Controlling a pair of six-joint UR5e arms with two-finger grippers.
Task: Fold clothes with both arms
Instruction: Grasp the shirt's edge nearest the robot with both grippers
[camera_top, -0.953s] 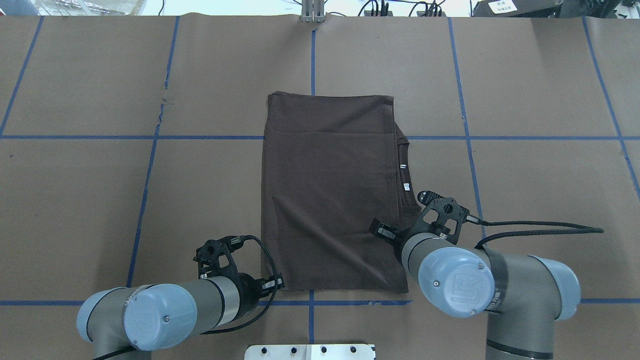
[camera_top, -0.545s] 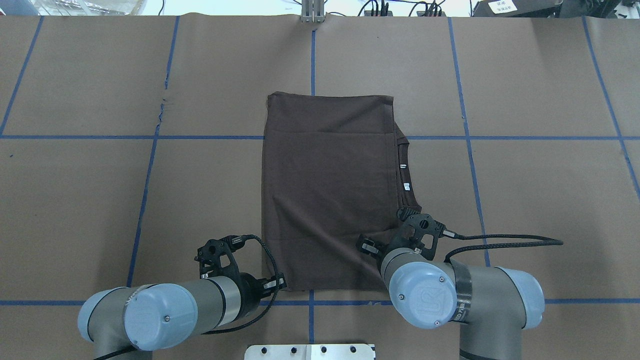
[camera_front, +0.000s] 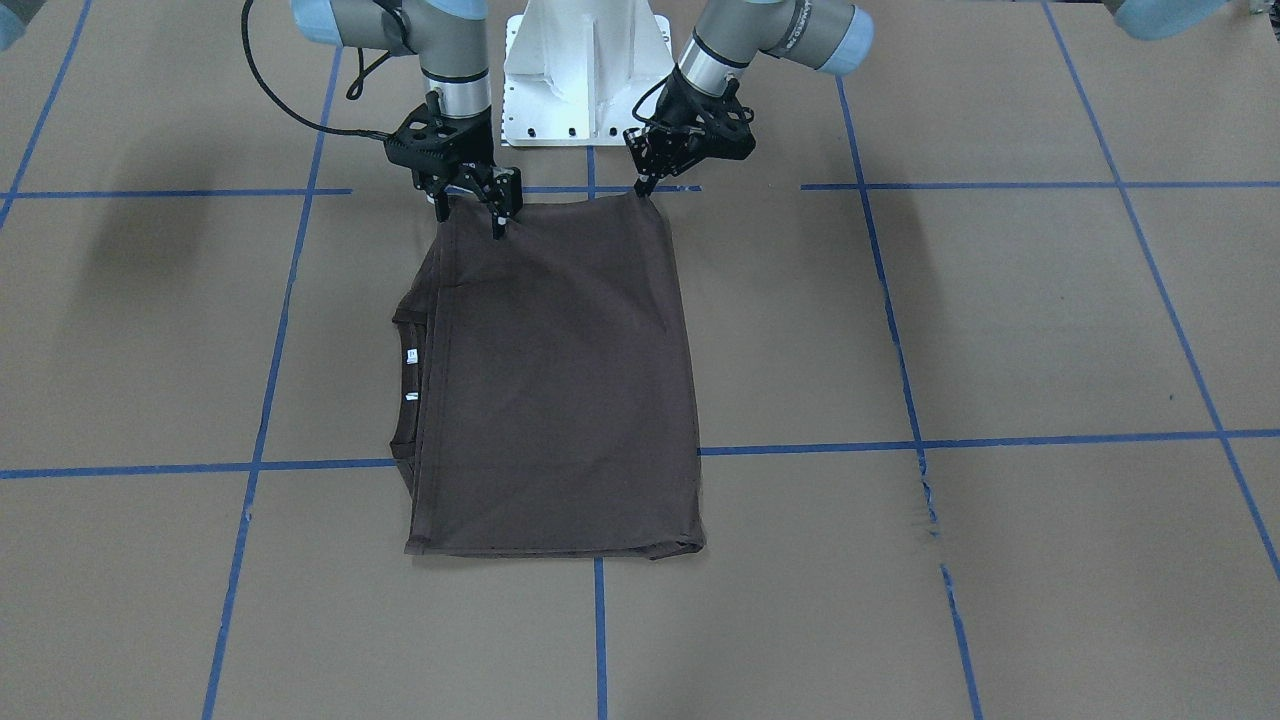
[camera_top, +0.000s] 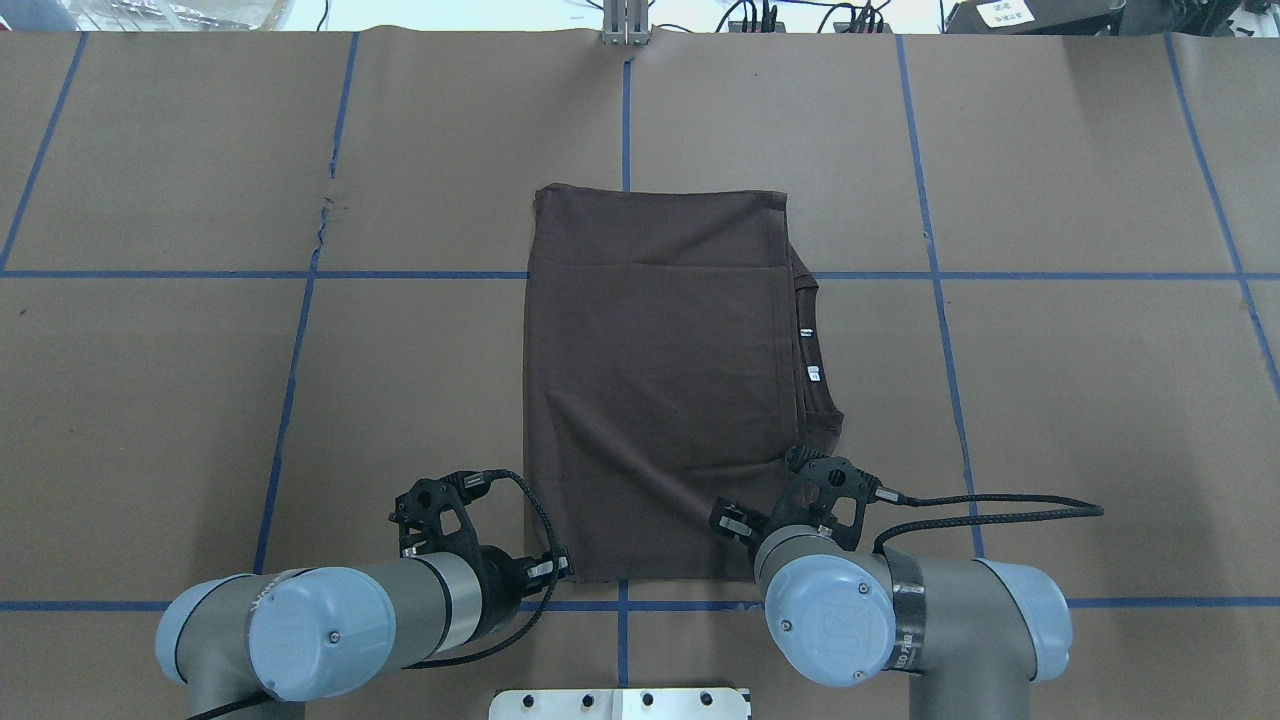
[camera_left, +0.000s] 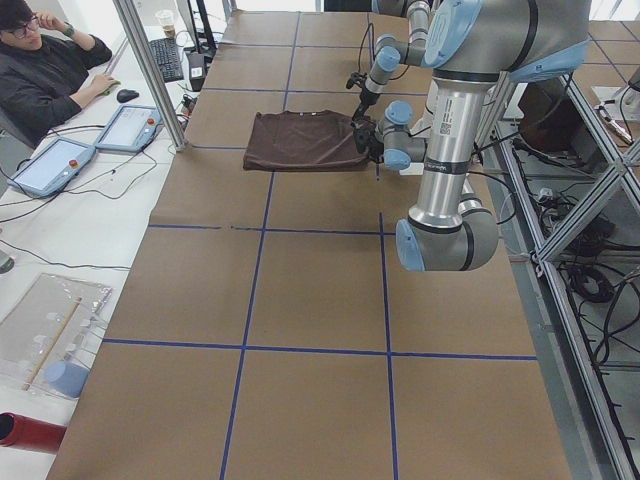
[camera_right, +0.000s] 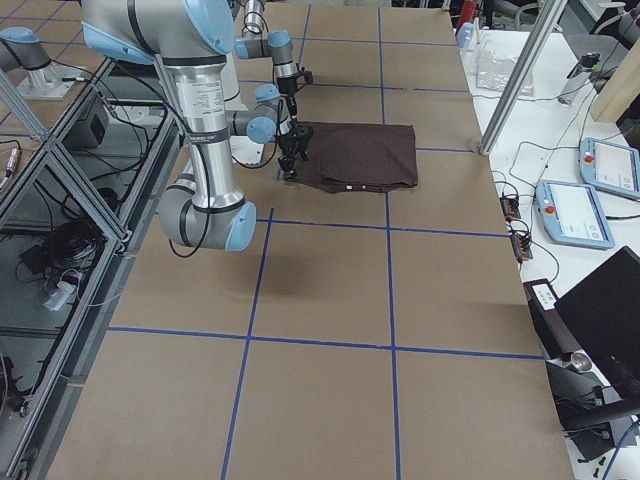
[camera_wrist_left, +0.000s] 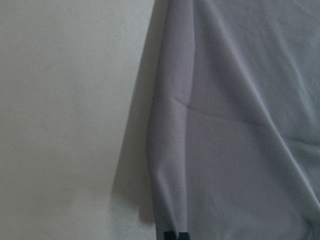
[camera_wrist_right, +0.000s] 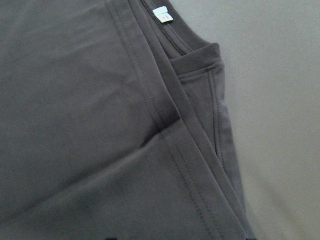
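Note:
The dark brown T-shirt (camera_front: 560, 380) lies folded into a tall rectangle on the brown paper table. Its collar (camera_front: 405, 380) and white neck tags (camera_wrist_right: 161, 13) peek out along one long side. My left gripper (camera_front: 641, 192) is shut on the shirt's near corner, which it holds just off the table. The left wrist view shows its fingertips (camera_wrist_left: 176, 235) pressed together at the fabric edge. My right gripper (camera_front: 470, 218) stands open just above the shirt's other near corner, with nothing between its fingers. From overhead, the right arm (camera_top: 830, 620) hides that corner of the T-shirt (camera_top: 650, 380).
The white robot base (camera_front: 585, 70) stands just behind the shirt's near edge. Blue tape lines grid the table, and the paper has a small tear (camera_top: 325, 210). A person (camera_left: 40, 70) sits at a side desk beside two tablets (camera_left: 130, 128).
The right arm moved back along the shirt's collar side toward the robot and now hangs over the near right corner. The left arm has not moved.

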